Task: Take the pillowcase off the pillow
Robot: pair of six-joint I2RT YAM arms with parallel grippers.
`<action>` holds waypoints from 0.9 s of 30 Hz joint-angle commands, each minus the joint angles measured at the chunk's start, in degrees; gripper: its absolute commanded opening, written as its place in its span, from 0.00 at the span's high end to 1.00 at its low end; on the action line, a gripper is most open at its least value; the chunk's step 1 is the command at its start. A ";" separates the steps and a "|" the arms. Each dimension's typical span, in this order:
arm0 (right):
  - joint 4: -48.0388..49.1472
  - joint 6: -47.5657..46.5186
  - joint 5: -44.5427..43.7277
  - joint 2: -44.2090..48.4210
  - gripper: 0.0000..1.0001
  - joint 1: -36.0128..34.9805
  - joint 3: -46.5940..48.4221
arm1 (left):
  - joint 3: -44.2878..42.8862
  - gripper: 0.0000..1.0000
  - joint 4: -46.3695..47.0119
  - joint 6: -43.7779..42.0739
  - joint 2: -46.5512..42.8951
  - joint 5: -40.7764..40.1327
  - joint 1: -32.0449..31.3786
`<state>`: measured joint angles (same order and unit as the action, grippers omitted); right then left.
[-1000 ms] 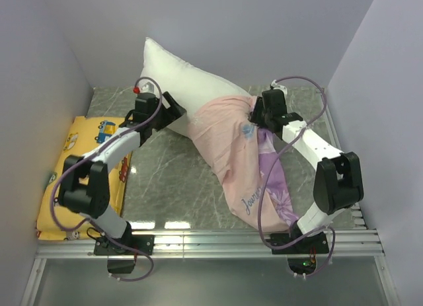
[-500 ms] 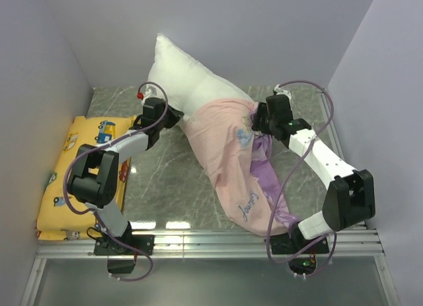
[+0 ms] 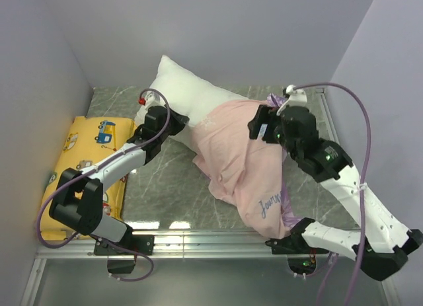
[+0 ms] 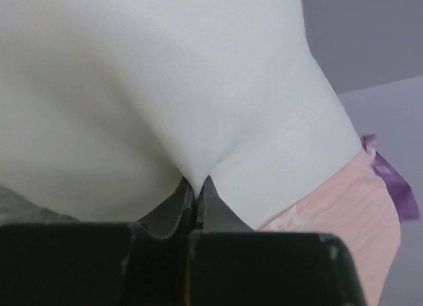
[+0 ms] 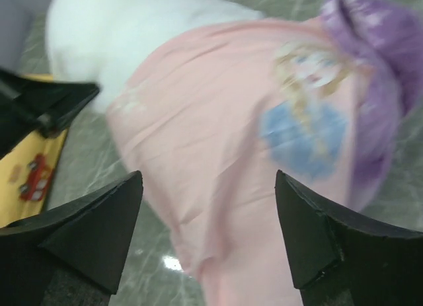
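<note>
Nearest to us, a metal rail (image 3: 211, 234) runs along the front edge of the grey marbled table (image 3: 165, 180) and carries both arm bases. Just behind it, right of centre, we see the pillowcase (image 3: 246, 166) lying in a crumpled heap. It is mostly pale pink side out, with a purple strip along its right edge and cursive lettering at its near end, which reaches almost to the rail. To the left, a yellow cushion (image 3: 73, 167) printed with vehicles lies flat against the left wall, partly under the left arm.

Further in, the right gripper (image 5: 208, 180) hangs over the far part of the pillowcase with its fingers spread wide and nothing between them. Its own camera shows pink cloth and the princess print below, blurred, and we cannot tell whether the fingertips touch the cloth. The left gripper (image 4: 197, 184) is pinched tight on the near edge of the pillow (image 3: 188, 94), drawing the white cloth into a crease between its jaws.

Farthest from us, the pillow's bare left end sticks out toward the back wall, while its right part is covered by the pillowcase.
</note>
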<state>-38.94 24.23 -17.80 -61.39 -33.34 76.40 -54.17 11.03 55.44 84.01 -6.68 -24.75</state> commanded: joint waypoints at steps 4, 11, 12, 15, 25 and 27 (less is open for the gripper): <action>-2.29 8.01 -8.21 -0.66 0.10 -13.40 -12.56 | -0.49 0.99 0.84 1.34 -3.67 -3.08 -1.70; 2.55 10.58 -11.64 -6.37 0.08 -13.68 -19.18 | -2.33 1.00 -0.48 0.64 -2.62 -3.52 -2.05; 3.33 9.97 -10.60 -7.60 0.09 -13.68 -19.27 | -2.78 0.99 -0.83 0.37 -2.45 -3.61 -1.97; 5.81 8.73 -10.06 -8.13 0.39 -13.15 -19.36 | -4.53 0.99 -1.79 -0.86 -1.74 -3.69 -2.05; -6.67 3.29 -14.37 9.69 1.00 7.13 -14.01 | -12.96 1.00 -5.58 -3.93 2.56 4.03 8.75; -9.30 2.14 -14.19 13.30 1.00 11.52 -10.51 | -14.37 1.00 -6.45 -4.55 4.23 6.14 11.65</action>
<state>-43.05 29.76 -27.20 -53.71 -26.50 59.61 -63.75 2.35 53.43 87.68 -0.78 -18.31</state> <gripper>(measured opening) 0.009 0.024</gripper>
